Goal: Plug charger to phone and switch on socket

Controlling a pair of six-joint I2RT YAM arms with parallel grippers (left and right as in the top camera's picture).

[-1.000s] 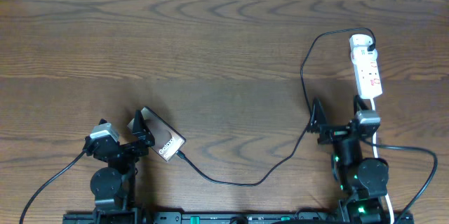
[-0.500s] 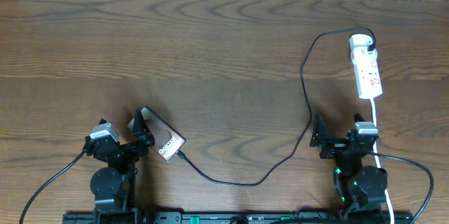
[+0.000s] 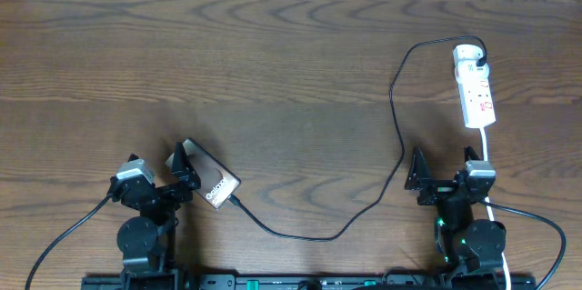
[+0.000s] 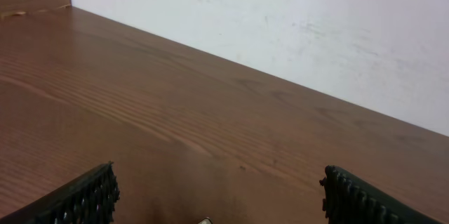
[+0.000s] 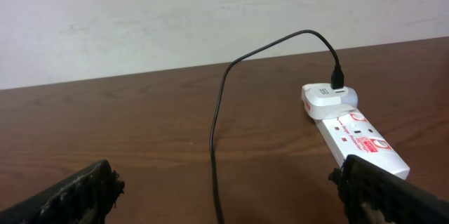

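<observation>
both pincers stood wide open and empty: the left gripper [image 3: 156, 162] at the near left, the right gripper [image 3: 444, 165] at the near right. the flat dark bronze phone with white lettering [image 3: 211, 181] lay askew on the brown wooden table [image 3: 273, 54], just beside the left gripper's inner finger (contact unclear). the long thin black charger cable [image 3: 396, 117] ran from the phone's near edge across to the white elongated power strip [image 3: 476, 90] at the far right, beyond the right gripper.

Black twin arms
Your left arm [image 3: 139, 234] and right arm [image 3: 475, 238] have ribbed black fingers [image 4: 84, 197], grey wrist blocks [image 3: 135, 173], black cables [image 3: 64, 234].
</observation>
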